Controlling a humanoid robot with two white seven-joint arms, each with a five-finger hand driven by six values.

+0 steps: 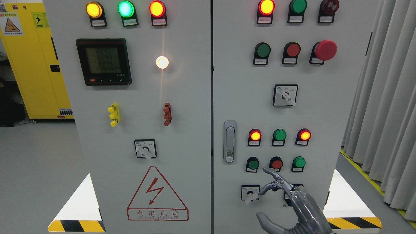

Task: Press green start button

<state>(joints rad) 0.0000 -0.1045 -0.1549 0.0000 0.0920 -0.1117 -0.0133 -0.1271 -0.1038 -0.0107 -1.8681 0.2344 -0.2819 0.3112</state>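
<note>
Right hand (pixel 286 195) index fingertip (pixel 265 170) below-right of green button (pixel 253 164).

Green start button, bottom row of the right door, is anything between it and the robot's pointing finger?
Nothing visible. The right hand points its fingertip just below the red button, with bare panel leading to the green button at left.

One head view looks ahead, tilted downward and close, at the grey control cabinet (pixel 208 107), whose two doors fill most of the frame. A yellow cabinet (pixel 31 61) shows at the upper left, curtains (pixel 386 104) at the right edge, floor (pixel 35 175) low at both sides.
</note>
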